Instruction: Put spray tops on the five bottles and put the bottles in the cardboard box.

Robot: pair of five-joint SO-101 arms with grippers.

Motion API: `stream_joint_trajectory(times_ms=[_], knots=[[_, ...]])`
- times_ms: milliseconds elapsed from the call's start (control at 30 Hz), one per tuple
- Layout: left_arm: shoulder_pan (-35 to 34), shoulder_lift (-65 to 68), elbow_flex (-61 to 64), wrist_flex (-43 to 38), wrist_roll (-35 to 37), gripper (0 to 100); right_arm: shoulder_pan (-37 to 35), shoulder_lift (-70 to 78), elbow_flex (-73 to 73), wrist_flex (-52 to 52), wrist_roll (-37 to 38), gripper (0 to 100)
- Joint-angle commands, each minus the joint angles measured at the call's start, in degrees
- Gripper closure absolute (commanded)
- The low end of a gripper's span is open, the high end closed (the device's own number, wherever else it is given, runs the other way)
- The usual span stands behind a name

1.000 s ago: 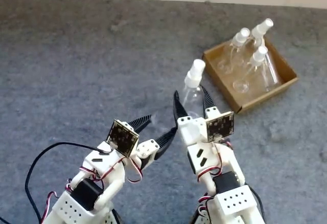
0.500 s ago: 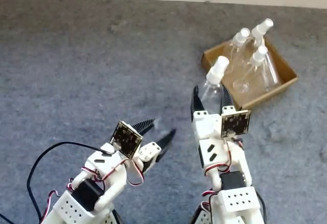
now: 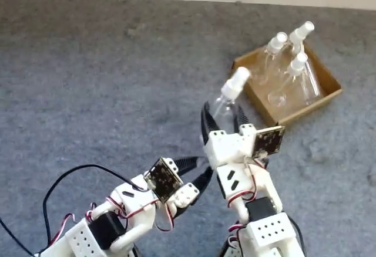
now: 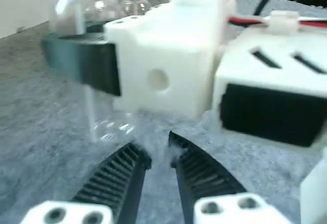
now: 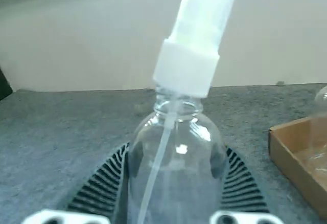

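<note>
My right gripper (image 3: 223, 116) is shut on a clear bottle (image 3: 225, 104) with a white spray top (image 3: 235, 83), held tilted just left of the cardboard box (image 3: 329, 78). The right wrist view shows both ribbed fingers against the bottle (image 5: 173, 152), with the spray top (image 5: 196, 45) above them. Three capped bottles (image 3: 294, 72) lie in the box. My left gripper (image 3: 204, 165) sits low beside the right arm. It is open by a narrow gap with nothing in it (image 4: 157, 150), and it faces the right gripper's white body (image 4: 158, 70).
Grey carpet covers the table, with free room across the left and far side. One corner of the box (image 5: 301, 152) lies beside the held bottle. A black cable (image 3: 64, 175) loops at the near left.
The right gripper first carried the bottle right toward the box, then came back left. The left arm pulled back and shifted right beside the right arm, its fingers closing to a narrow gap.
</note>
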Motion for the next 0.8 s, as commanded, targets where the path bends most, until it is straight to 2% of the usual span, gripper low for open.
stream_joint_trajectory(times_ms=[0, 200, 400, 567, 767], knots=[[3.12, -0.84, 1.10, 2.73, -0.18, 99, -4.53, -1.01, -3.38, -0.40, -0.62, 87.1], [5.67, -0.84, 1.10, 3.52, -0.18, 99, -6.73, -1.98, -4.53, -0.04, -0.62, 87.1], [5.23, -0.84, 1.10, 3.52, -0.18, 99, -10.59, -14.73, -3.82, 1.19, -0.35, 87.2], [-2.07, -0.84, 1.10, 3.52, -0.18, 99, -10.77, -24.57, -4.00, 17.80, -0.53, 87.2], [-7.16, -0.84, 1.10, 1.32, -0.18, 99, -10.77, -26.15, -3.82, 20.26, -0.35, 87.2]])
